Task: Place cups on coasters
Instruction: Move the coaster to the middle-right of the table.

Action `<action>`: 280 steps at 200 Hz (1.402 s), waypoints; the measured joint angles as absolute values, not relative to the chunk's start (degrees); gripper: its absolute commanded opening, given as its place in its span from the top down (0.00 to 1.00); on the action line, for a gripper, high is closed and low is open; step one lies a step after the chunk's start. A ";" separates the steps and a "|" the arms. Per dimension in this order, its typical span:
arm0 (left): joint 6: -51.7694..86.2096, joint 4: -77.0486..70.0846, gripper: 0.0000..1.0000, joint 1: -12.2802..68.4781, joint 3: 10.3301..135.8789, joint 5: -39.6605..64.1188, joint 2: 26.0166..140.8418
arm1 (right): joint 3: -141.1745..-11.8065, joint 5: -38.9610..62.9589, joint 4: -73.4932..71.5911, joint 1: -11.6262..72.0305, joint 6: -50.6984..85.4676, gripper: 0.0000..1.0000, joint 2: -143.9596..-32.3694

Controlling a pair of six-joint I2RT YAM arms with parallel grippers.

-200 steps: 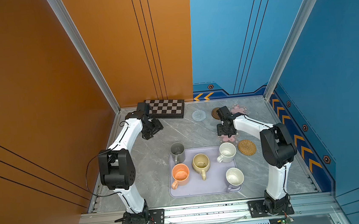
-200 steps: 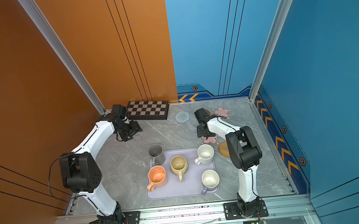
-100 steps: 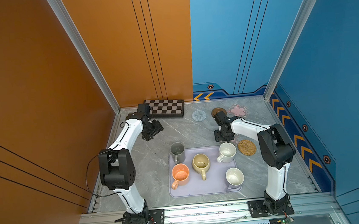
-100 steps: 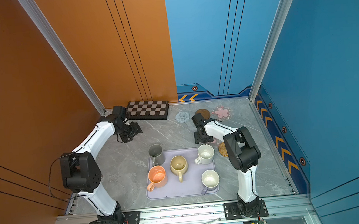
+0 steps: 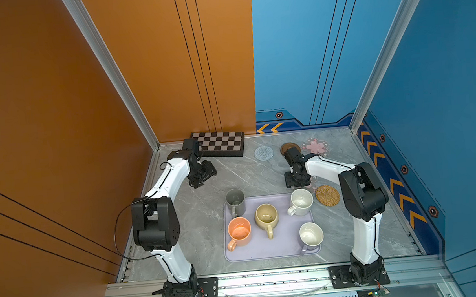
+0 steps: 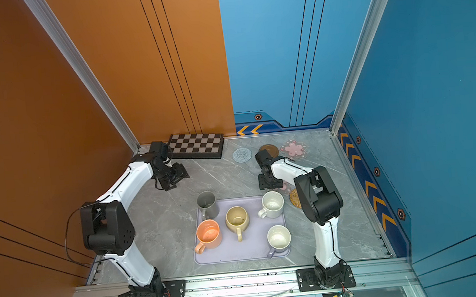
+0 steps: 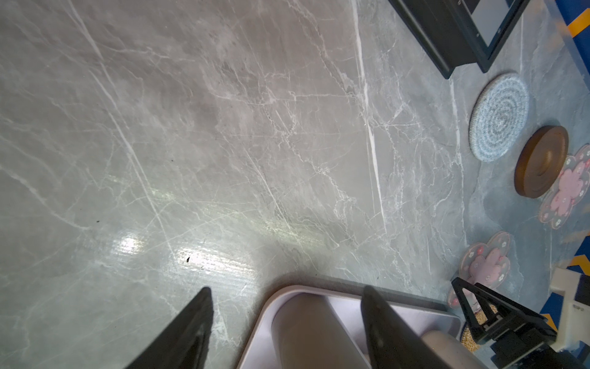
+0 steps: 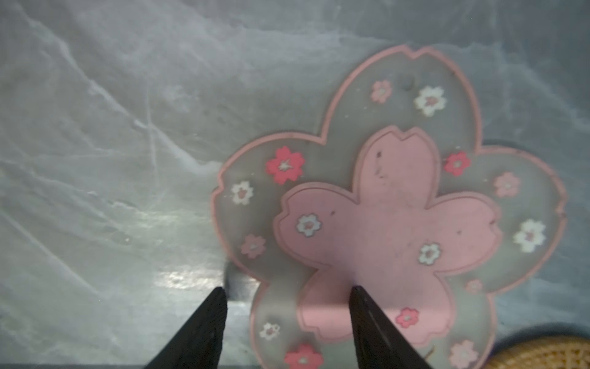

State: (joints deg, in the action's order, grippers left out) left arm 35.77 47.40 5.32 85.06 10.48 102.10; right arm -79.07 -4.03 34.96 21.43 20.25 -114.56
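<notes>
Lavender tray (image 5: 284, 249) carries all five mugs: grey mug (image 5: 235, 202), orange mug (image 5: 239, 231), beige-yellow mug (image 5: 266, 215), speckled white mug (image 5: 301, 201) and lavender mug (image 5: 311, 234); none is on a coaster. On the worktop (image 5: 248, 177), the spiral coaster (image 5: 263, 153), wooden disc (image 5: 287, 146) and one flower coaster (image 5: 316, 146) lie at the far edge. The rattan coaster (image 5: 327, 195) lies beside the tray. The second flower coaster (image 8: 399, 223) lies under the right gripper (image 8: 285, 289), which is released and holds nothing. The left gripper (image 7: 286, 288), near the chequered board (image 5: 218, 143), is likewise released.
</notes>
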 measured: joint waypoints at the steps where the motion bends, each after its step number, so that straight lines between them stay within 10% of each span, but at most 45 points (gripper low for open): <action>1: 35.77 47.40 0.26 5.32 85.06 10.48 102.10 | -79.07 -4.05 34.96 21.34 20.21 0.37 -114.56; 280: 37.12 47.40 0.26 7.53 86.80 10.48 104.73 | -78.32 -3.66 34.89 4.97 13.34 0.38 -114.28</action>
